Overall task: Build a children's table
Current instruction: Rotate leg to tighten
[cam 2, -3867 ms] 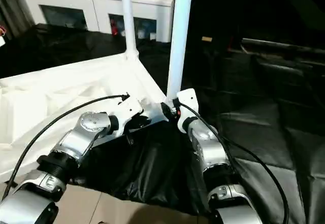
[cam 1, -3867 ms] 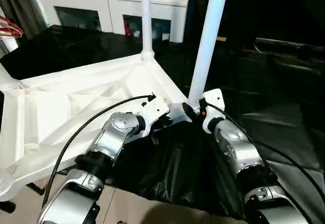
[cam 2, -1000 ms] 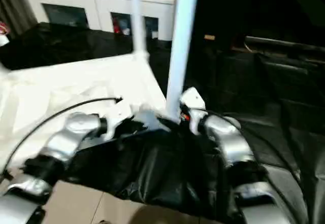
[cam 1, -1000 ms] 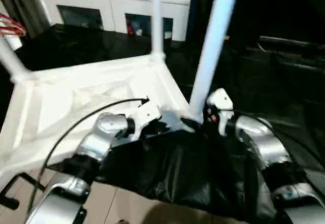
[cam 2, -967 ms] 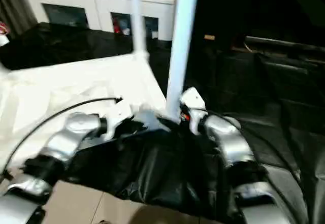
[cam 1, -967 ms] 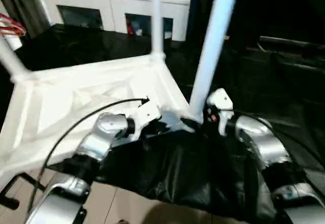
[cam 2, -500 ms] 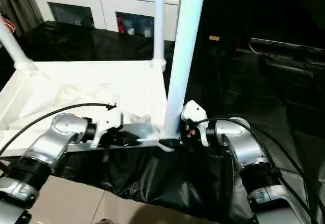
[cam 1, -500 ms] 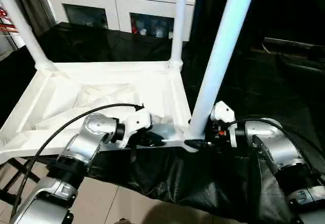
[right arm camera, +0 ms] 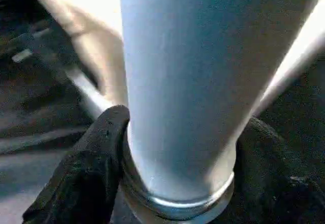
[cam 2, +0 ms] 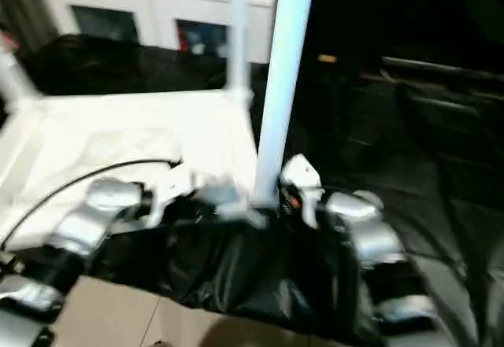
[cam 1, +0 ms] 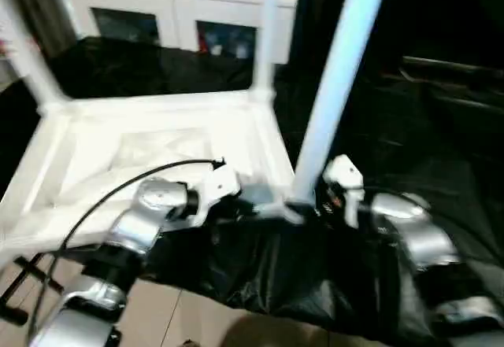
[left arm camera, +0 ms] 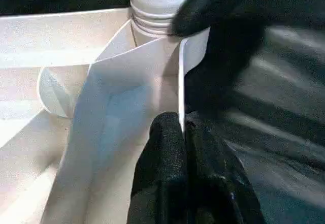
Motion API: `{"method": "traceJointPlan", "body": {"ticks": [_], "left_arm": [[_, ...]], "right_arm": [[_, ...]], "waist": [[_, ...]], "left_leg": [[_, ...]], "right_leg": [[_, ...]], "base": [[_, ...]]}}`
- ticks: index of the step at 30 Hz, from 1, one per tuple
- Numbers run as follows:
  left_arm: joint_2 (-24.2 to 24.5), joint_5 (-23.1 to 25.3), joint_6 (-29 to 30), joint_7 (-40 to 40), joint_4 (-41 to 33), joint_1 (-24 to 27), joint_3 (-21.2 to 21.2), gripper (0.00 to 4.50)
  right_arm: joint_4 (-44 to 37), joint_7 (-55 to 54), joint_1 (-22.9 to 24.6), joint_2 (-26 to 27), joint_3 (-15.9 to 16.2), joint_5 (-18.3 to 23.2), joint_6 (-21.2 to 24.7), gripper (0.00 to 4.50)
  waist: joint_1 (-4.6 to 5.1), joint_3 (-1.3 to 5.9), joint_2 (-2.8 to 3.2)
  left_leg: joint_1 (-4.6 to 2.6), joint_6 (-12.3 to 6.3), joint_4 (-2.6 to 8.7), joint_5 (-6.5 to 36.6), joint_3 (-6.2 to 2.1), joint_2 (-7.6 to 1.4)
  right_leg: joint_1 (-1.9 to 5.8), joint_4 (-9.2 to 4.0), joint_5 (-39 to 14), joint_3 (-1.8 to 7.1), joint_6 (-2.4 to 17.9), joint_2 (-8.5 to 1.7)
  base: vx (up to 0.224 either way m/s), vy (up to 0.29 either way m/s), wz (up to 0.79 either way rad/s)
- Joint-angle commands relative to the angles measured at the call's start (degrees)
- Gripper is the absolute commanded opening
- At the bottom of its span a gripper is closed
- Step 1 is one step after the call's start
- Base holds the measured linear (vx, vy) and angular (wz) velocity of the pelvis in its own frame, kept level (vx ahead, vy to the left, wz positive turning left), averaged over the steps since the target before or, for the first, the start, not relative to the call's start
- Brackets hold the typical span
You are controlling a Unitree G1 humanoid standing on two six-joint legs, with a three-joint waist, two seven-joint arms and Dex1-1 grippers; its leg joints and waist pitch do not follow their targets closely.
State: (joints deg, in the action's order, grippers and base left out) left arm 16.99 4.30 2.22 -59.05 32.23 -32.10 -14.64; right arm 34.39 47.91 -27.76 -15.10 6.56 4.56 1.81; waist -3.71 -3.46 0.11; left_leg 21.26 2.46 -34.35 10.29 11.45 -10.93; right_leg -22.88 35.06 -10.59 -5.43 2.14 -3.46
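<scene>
The children's table lies upside down, its white ribbed tabletop (cam 1: 157, 138) facing up. Three white legs stand in corner sockets: a near one (cam 1: 335, 87), a far one (cam 1: 265, 32) and a left one (cam 1: 24, 52). My left gripper (left arm camera: 183, 125) is shut on the tabletop's thin rim (left arm camera: 180, 82) just beside the near corner socket. My right gripper (right arm camera: 177, 148) has closed around the base of the near leg (right arm camera: 183, 71), one black finger (right arm camera: 99, 153) pressing on each side. From the head both grippers sit at that near corner, left gripper (cam 1: 250, 203) and right gripper (cam 1: 309, 203).
A white glass-doored cabinet (cam 1: 181, 1) stands at the back. Black sheeting (cam 1: 260, 268) covers the surface under the tabletop and drapes over its front edge. Dark furniture (cam 1: 441, 79) lies to the right. Bare tan floor (cam 1: 157, 315) shows below my left arm.
The table and both arms have swung and blurred, as the grippers are turning the table. Both grippers stay at the near corner, and the right one is still around the leg's base.
</scene>
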Motion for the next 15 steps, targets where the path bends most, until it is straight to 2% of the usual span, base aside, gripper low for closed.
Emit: {"method": "traceJointPlan", "body": {"ticks": [1,3,4,7,9,11,12,15], "left_arm": [[-4.6,-1.2,0.8,5.7,-1.2,-2.5,1.0,0.0],[-5.5,-0.8,1.7,7.8,-0.8,-3.0,1.1,0.0],[-7.7,0.1,2.9,11.5,0.4,-4.2,1.0,0.0],[-10.3,0.8,4.1,15.6,1.8,-5.5,1.1,0.0],[-11.7,1.3,4.1,17.2,2.4,-6.0,0.9,0.0],[-12.0,1.9,3.5,17.3,2.7,-6.2,0.5,0.0],[-11.9,2.0,3.3,17.3,2.7,-6.2,0.4,0.0],[-11.1,1.9,2.9,15.8,2.2,-6.0,0.4,0.0]], "right_arm": [[2.0,-9.6,-0.9,4.5,0.4,-2.0,1.1,2.72],[2.3,-12.2,-1.0,5.8,-0.2,-1.9,1.8,2.72],[3.1,-18.4,-1.4,9.3,-1.3,-2.2,2.3,2.72],[4.4,-24.1,-2.3,13.2,-1.8,-2.7,2.5,2.72],[5.4,-26.3,-3.2,15.1,-1.8,-3.2,1.6,2.72],[6.4,-27.7,-4.2,15.1,-0.2,-5.5,-0.2,2.72],[6.8,-28.2,-4.5,14.9,0.5,-6.6,-0.8,3.28],[6.8,-27.5,-5.0,14.6,-0.2,-5.8,-1.5,3.44]], "waist": [[0.12,3.98,-0.52],[0.29,4.14,-0.44],[0.41,4.17,-0.33],[0.33,4.27,-0.34],[0.33,4.33,-0.24],[0.33,4.34,-0.18],[0.28,4.33,-0.18],[0.28,4.31,-0.2]], "left_leg": [[-0.79,-2.03,3.58,10.0,-1.63,-2.58],[-0.86,-1.9,3.59,9.5,-1.69,-2.69],[-0.91,-2.02,3.61,8.9,-1.59,-2.71],[-0.81,-2.15,3.63,8.3,-1.62,-2.68],[-0.83,-2.36,3.57,8.2,-1.59,-2.68],[-0.72,-2.44,3.54,8.1,-1.56,-2.56],[-0.75,-2.5,3.53,8.1,-1.55,-2.61],[-0.69,-2.9,3.53,8.3,-1.54,-2.6]], "right_leg": [[2.82,-5.21,-17.6,3.55,8.9,-5.49],[2.9,-5.09,-17.0,3.6,8.8,-5.48],[2.73,-4.94,-15.2,3.73,9.2,-5.35],[2.98,-4.71,-12.9,3.73,9.7,-5.49],[2.92,-4.68,-12.3,3.78,10.0,-5.56],[3.07,-4.73,-12.2,3.75,9.9,-5.58],[3.02,-4.71,-12.0,3.74,9.9,-5.59],[3.13,-4.66,-11.8,3.79,9.9,-5.58]], "base": [[0.0,0.0,0.0],[0.0,0.0,0.0],[0.0,0.0,0.0],[0.0,0.0,0.0],[0.0,0.0,0.0],[0.0,0.0,0.0],[0.0,0.0,0.0],[0.0,0.0,0.0]]}}
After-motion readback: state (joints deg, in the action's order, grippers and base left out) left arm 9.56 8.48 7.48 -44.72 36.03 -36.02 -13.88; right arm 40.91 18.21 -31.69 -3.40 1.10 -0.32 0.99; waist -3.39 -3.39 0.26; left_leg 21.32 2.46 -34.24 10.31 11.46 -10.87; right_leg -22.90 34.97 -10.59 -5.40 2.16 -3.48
